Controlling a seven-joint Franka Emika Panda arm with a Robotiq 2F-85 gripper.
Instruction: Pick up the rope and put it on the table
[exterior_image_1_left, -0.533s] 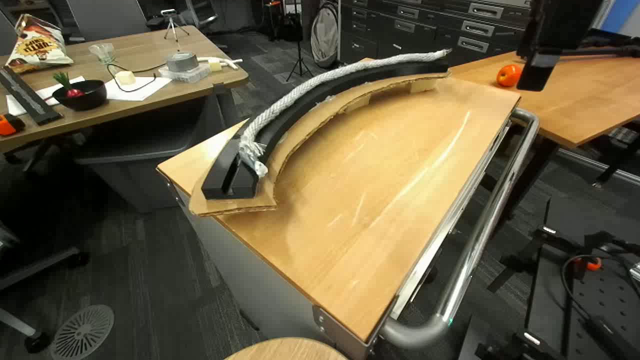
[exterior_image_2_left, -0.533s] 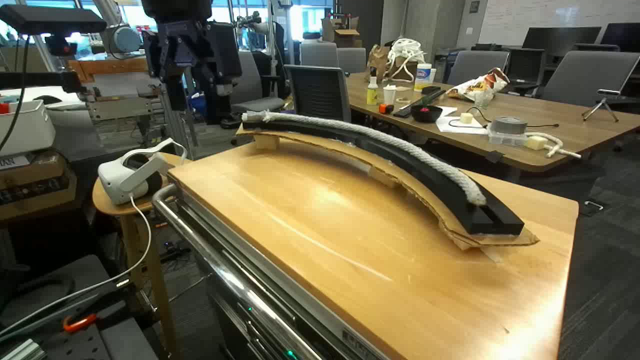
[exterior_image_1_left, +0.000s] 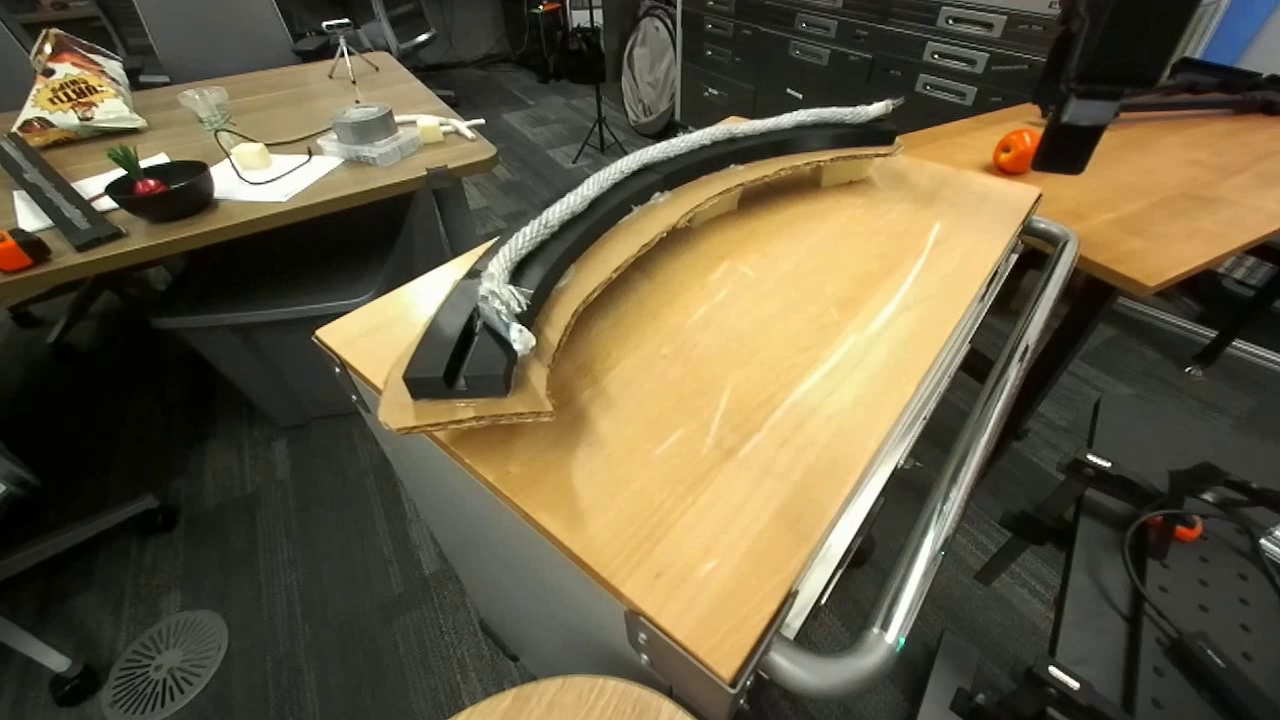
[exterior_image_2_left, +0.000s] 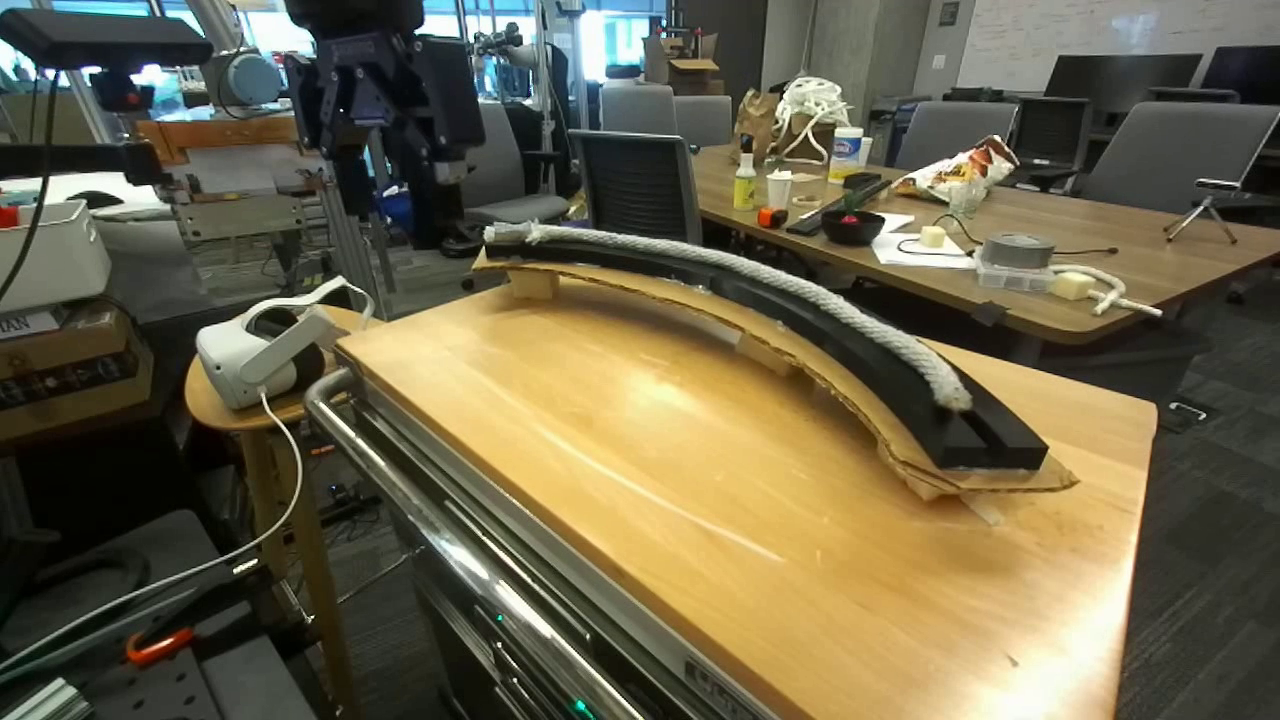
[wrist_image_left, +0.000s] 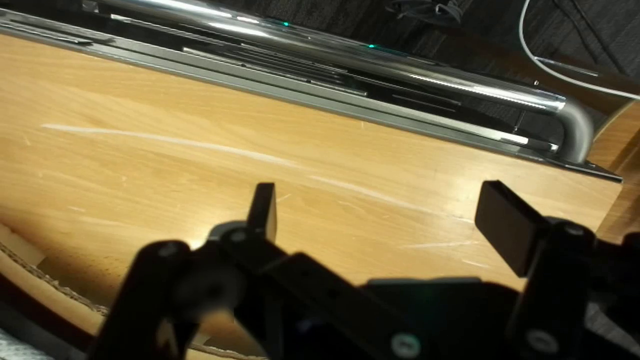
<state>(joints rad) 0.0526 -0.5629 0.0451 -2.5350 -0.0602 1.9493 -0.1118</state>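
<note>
The grey-white braided rope (exterior_image_1_left: 610, 180) lies along the top of a curved black channel track (exterior_image_1_left: 462, 335) in both exterior views (exterior_image_2_left: 780, 282). Its frayed end hangs beside the track's near end in an exterior view. The track stands on cardboard raised above the light-brown table (exterior_image_1_left: 740, 400). The table also shows in an exterior view (exterior_image_2_left: 640, 450) and in the wrist view (wrist_image_left: 190, 170). My gripper (exterior_image_2_left: 395, 212) hangs in the air near the track's far end, apart from the rope. In the wrist view the gripper (wrist_image_left: 377, 202) is open and empty. Only a sliver of rope (wrist_image_left: 17, 347) shows there.
A silver tube rail (exterior_image_1_left: 950, 510) runs along one table side. An orange-toned table (exterior_image_1_left: 1150, 190) with a red-orange fruit (exterior_image_1_left: 1017, 150) stands beyond it. A white headset (exterior_image_2_left: 240, 360) lies on a stool. A cluttered desk (exterior_image_2_left: 1100, 230) stands behind the track.
My gripper has hardly moved in both exterior views. The rope, track and table have not moved.
</note>
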